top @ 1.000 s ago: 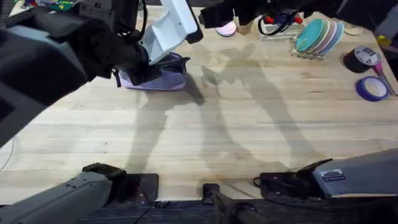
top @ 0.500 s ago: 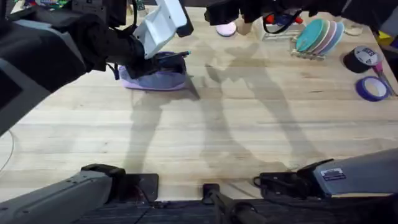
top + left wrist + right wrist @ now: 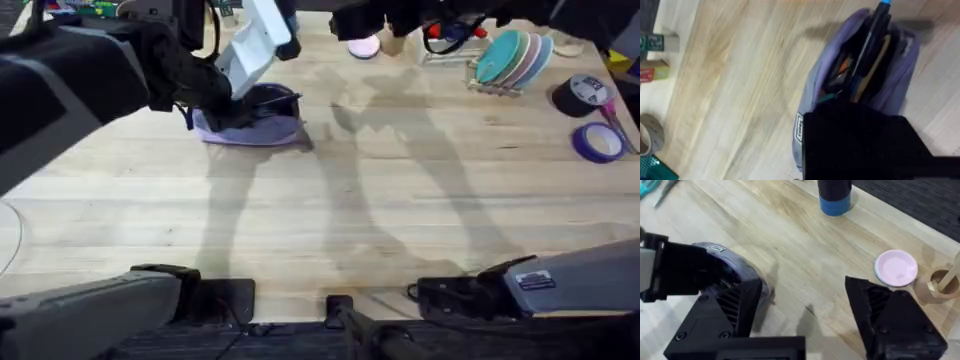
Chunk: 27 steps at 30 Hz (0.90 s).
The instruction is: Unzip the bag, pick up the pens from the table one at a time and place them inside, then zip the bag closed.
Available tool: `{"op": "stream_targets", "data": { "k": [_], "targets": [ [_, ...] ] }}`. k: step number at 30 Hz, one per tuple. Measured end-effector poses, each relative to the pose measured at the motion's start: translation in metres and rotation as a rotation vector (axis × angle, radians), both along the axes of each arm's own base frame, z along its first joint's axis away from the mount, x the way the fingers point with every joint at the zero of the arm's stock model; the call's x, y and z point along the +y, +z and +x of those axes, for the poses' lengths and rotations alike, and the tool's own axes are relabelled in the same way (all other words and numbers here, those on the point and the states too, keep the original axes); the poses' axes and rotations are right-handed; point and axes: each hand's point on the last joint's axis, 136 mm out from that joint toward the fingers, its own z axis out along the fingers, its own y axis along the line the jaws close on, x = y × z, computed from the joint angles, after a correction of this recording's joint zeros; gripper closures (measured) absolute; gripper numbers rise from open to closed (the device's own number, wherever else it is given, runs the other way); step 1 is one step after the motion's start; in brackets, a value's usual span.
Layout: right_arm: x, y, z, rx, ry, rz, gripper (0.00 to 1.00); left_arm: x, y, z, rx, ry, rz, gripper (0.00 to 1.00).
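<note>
Since a second ago your left arm has come down slightly toward the bag, and the bag has barely shifted under it. The bag lies unzipped on the surface, right below the left pincer, whose dark body hangs over the near end of the opening. In the left wrist view you see the bag gaping, with a black pen held lengthwise in the opening by the left pincer, its blue tip at the far end, among orange and teal bits. The left pincer is clenched. Your right pincer hangs released, fingers well apart, with the bag to one side of it and a pink disc beyond it.
</note>
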Motion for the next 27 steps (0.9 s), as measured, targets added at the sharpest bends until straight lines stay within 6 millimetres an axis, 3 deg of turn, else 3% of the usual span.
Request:
{"op": "stream_targets", "data": {
  "k": [11, 13, 18, 19, 27],
  "targets": [
    [0.0, 0.0, 0.0, -0.003, 0.0, 0.0, 0.005, 0.018, -0.002, 0.003, 0.01, 0.047, -0.016, 0.941],
    [0.0, 0.001, 0.001, -0.005, 0.0, 0.001, 0.005, 0.019, -0.002, 0.003, 0.009, 0.044, -0.01, 0.842],
    [0.0, 0.001, 0.001, -0.006, 0.0, 0.001, 0.005, 0.02, -0.003, 0.001, 0.015, 0.04, -0.002, 0.097],
    [0.0, 0.001, 0.001, -0.006, -0.001, 0.001, 0.005, 0.021, -0.004, 0.001, 0.017, 0.042, 0.001, 0.037],
    [0.0, 0.001, 0.001, -0.006, -0.002, 0.0, 0.005, 0.023, -0.004, 0.002, 0.015, 0.046, 0.009, 0.009]
  ]
}}
